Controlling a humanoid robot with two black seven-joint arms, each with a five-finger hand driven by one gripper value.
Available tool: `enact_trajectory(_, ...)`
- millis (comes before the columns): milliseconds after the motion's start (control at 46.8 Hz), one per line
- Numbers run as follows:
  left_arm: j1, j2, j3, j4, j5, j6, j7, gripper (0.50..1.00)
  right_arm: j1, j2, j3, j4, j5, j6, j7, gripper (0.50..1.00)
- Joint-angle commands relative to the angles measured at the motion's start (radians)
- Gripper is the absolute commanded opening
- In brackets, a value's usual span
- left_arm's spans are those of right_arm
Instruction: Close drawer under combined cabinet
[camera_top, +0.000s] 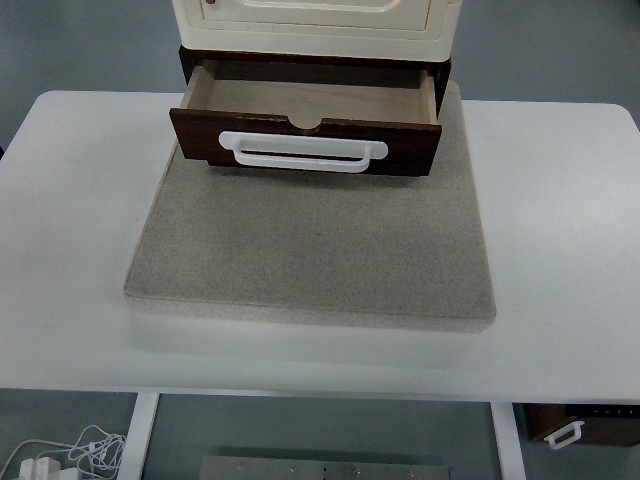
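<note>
The drawer (306, 125) stands pulled out of the dark base under the cream cabinet (312, 22), at the far edge of the counter (560, 200), on a grey mat (315, 255). Neither hand is in view, so their state cannot be told. Best push flat against the front beside the white handle (303, 153), squarely toward the far edge.

white table (560, 200), grey mat (310, 260), floor cables (70, 455)

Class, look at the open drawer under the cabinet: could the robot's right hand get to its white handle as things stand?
Probably yes, though neither hand is in view yet. The drawer stands pulled out with its white handle facing the robot, and the grey mat in front of it lies bare, so nothing blocks an approach from the right.
</note>
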Motion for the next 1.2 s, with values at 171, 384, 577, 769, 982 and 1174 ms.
enact_trajectory(171, -0.05, -0.073, 0.136, -0.185, 0.133, 0.009, 0.002, 0.994, 0.0, 0.0, 0.0, 0.0, 0.0, 0.0, 0.0, 0.952)
enact_trajectory(384, -0.04, -0.164, 0.21, -0.225, 0.187, 0.046, 0.02, 0.994, 0.0, 0.0, 0.0, 0.0, 0.0, 0.0, 0.0, 0.952)
enact_trajectory(577, -0.053, -0.193, 0.314, -0.263, 0.261, 0.02, 0.101, 0.994, 0.0, 0.0, 0.0, 0.0, 0.0, 0.0, 0.0, 0.952)
enact_trajectory(769, -0.051, -0.212, 0.396, -0.328, 0.321, -0.057, 0.169, 0.994, 0.0, 0.0, 0.0, 0.0, 0.0, 0.0, 0.002, 0.952)
enact_trajectory(982, -0.037, -0.253, 0.5, -0.34, 0.419, -0.063, 0.246, 0.994, 0.0, 0.0, 0.0, 0.0, 0.0, 0.0, 0.0, 0.952)
enact_trajectory(1174, -0.039, -0.273, 0.554, -0.336, 0.431, -0.063, 0.348, 0.994, 0.0, 0.0, 0.0, 0.0, 0.0, 0.0, 0.0, 0.952)
